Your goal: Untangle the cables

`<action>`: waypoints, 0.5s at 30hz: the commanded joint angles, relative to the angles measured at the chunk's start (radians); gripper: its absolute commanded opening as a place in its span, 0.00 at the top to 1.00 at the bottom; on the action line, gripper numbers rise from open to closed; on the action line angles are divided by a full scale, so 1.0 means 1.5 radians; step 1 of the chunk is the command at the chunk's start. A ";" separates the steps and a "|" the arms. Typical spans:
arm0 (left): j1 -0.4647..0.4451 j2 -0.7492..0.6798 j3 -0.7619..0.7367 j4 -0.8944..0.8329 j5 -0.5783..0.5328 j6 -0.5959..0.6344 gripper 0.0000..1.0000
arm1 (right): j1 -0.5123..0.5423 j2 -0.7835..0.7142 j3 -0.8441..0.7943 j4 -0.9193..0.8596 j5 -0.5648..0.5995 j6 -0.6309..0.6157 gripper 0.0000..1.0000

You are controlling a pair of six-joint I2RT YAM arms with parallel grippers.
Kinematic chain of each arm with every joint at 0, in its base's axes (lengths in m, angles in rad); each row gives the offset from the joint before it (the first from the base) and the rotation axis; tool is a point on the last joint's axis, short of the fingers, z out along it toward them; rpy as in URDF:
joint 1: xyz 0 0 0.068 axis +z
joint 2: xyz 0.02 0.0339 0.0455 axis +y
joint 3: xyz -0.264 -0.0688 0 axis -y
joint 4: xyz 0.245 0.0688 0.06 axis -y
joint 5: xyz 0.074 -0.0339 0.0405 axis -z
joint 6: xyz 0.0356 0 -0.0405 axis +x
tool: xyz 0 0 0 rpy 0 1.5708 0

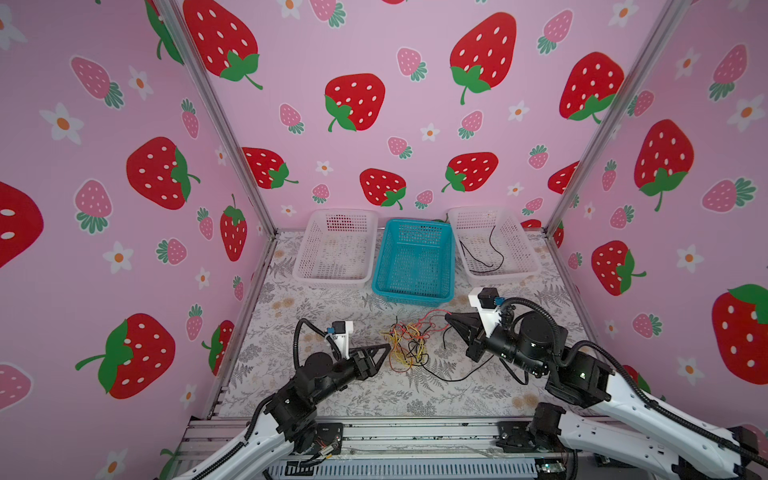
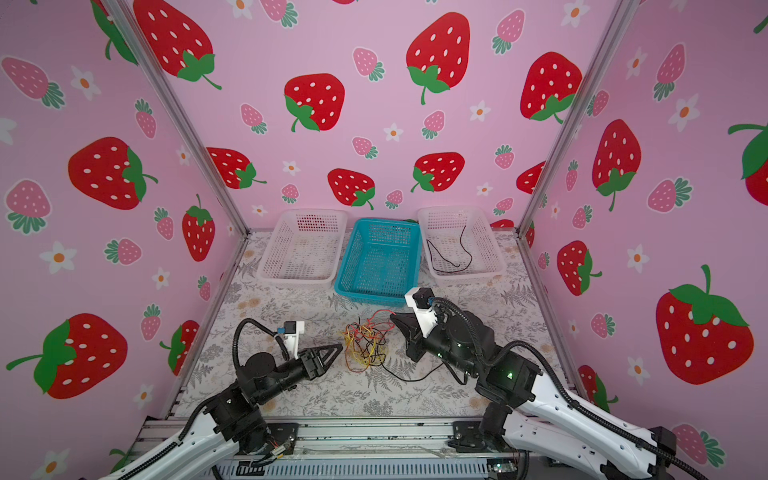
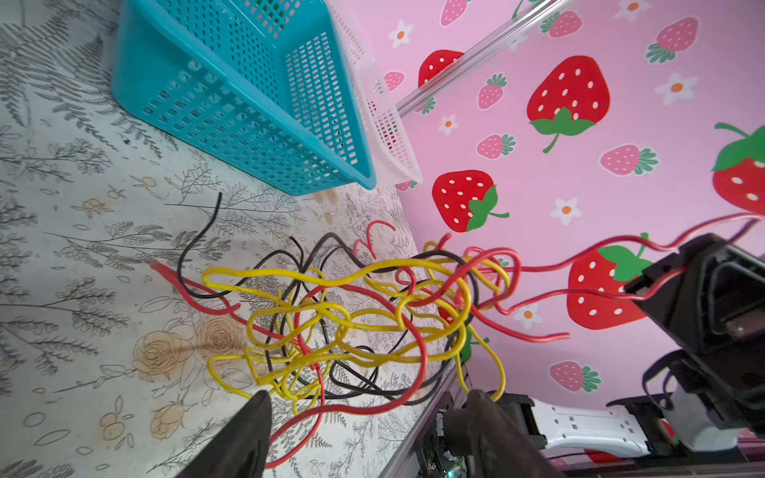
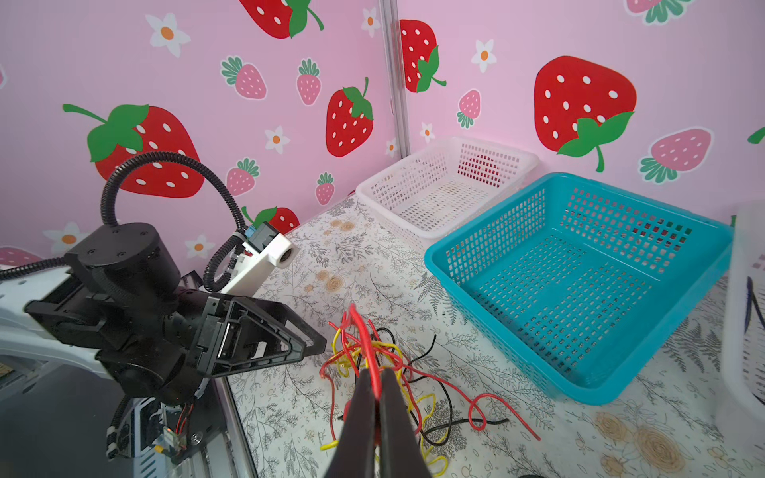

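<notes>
1. the cables (image 1: pixel 409 347) (image 2: pixel 365 347) lie in one tangled heap of red, yellow and black strands near the middle of the flowered table (image 1: pixel 332 395) in both top views. the heap also shows in the left wrist view (image 3: pixel 352 327) and the right wrist view (image 4: pixel 372 356).
2. the right gripper (image 1: pixel 449 319) (image 2: pixel 392 319) sits at about 2 o'clock of the heap and above the table.
3. in the right wrist view its tips (image 4: pixel 376 387) are pressed together on a red cable (image 4: pixel 364 337), which comes up between them from the heap.
4. in the left wrist view, thin red strands (image 3: pixel 579 256) stretch off the heap through the air to the right gripper.
5. the left gripper (image 1: pixel 388 347) (image 2: pixel 341 346) is at the 9 o'clock edge of the heap, its tips just beside the yellow loops.
6. in the left wrist view its fingers (image 3: pixel 256 418) stand spread wide. yellow and red loops show in the gap, and whether any strand touches a finger cannot be told.
7. a black strand (image 1: pixel 453 378) trails over the table from the heap toward 5 o'clock.
8. a blue basket (image 1: pixel 411 296) (image 2: pixel 376 296) stands at 12 o'clock of the heap, close to the back wall.
9. a white basket (image 1: pixel 332 279) stands at 11 o'clock and a second white basket (image 1: pixel 505 277) at 1 o'clock, each just beside the blue basket.
10. a black cable (image 1: pixel 490 240) lies curled inside the second white basket, well apart from the heap.
</notes>
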 commanded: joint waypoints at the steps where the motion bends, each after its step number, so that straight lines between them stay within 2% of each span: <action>1: 0.002 0.016 0.007 0.052 0.041 -0.011 0.24 | -0.002 -0.004 -0.002 0.056 -0.024 0.016 1.00; 10: -0.001 0.057 0.025 0.037 0.057 0.015 0.33 | -0.001 0.006 0.002 0.067 -0.060 0.032 1.00; 15: -0.001 0.074 0.046 -0.002 0.049 0.038 0.45 | -0.001 0.006 0.003 0.066 -0.073 0.036 1.00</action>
